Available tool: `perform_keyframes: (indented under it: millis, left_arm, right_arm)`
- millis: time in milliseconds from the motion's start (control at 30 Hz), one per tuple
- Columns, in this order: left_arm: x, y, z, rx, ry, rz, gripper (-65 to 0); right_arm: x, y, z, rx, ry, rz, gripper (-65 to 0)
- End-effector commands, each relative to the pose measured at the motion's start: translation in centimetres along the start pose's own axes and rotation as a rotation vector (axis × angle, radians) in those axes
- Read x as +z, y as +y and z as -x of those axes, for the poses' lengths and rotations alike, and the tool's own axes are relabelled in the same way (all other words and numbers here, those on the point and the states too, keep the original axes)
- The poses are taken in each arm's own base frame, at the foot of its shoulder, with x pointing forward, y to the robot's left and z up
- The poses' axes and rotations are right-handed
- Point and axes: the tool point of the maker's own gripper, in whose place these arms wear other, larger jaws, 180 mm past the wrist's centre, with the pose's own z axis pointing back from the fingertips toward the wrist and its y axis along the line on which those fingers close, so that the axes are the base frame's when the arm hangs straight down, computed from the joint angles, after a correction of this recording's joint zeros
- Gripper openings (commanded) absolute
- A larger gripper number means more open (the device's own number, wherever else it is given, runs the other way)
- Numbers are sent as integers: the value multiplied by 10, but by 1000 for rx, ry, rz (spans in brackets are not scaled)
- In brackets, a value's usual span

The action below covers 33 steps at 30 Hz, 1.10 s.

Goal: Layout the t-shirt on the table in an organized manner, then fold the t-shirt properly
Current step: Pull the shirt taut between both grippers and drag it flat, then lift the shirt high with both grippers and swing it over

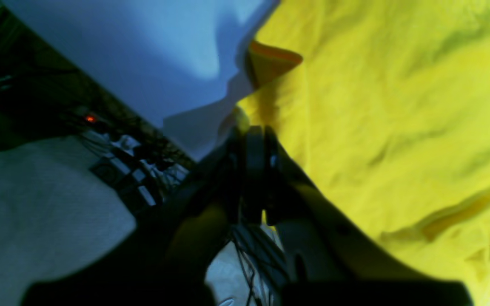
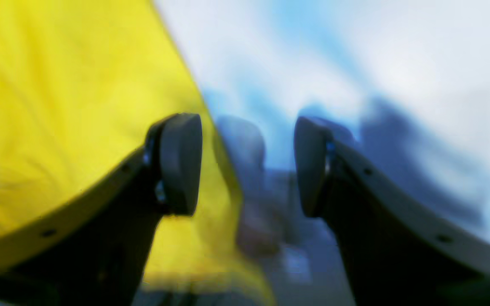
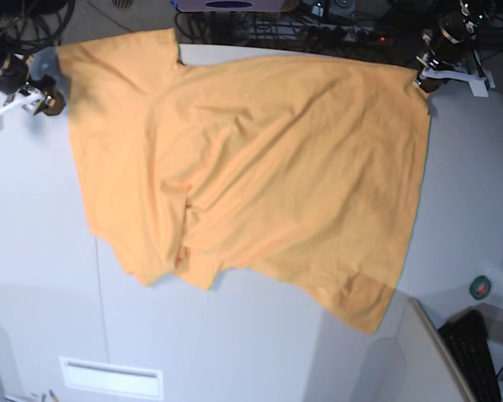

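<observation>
Across the upper middle of the base view, the t-shirt lies spread on the white counter, its far edge reaching the counter's back rim, its lower hem slanting toward the lower right of the frame. You have the left pincer at the upper right of that view, closed tight on a corner of the cloth; the left wrist view shows the dark pads pressed together with the fabric's edge between them. Your right pincer sits at the upper left of the base view, and its wrist view shows the jaws standing wide with nothing between them, one pad over the cloth's edge, the other over bare counter. Expect the shirt to behave as thin, light, limp cotton: it will drape, crease and drag rather than hold a shape, and it already shows soft wrinkles and a doubled-over flap at its lower left. Judging from that, you would do best to pinch it at corners, hems or sleeve edges, where the layers are firmer, and keep both ends taut. The counter looks smooth and matte, with a thin dark seam, so the cloth should slide easily.
</observation>
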Motion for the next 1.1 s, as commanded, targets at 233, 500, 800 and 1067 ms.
perform_keyframes:
  millis: [233, 500, 800, 1067]
  left_arm:
    - [3, 0, -8, -5, -26, 6, -650]
    - [3, 0, -8, -5, -26, 6, -650]
    - [3, 0, -9, -7, -26, 5, -650]
    - [12, -5, -33, -86, -64, 16, -650]
  right_arm:
    - [-13, 30, 55, 125, 125, -50, -317]
    - [-13, 33, 63, 126, 111, -59, -398]
    - [-14, 33, 50, 123, 49, -59, -650]
    - [24, 19, 31, 136, -14, 5, -650]
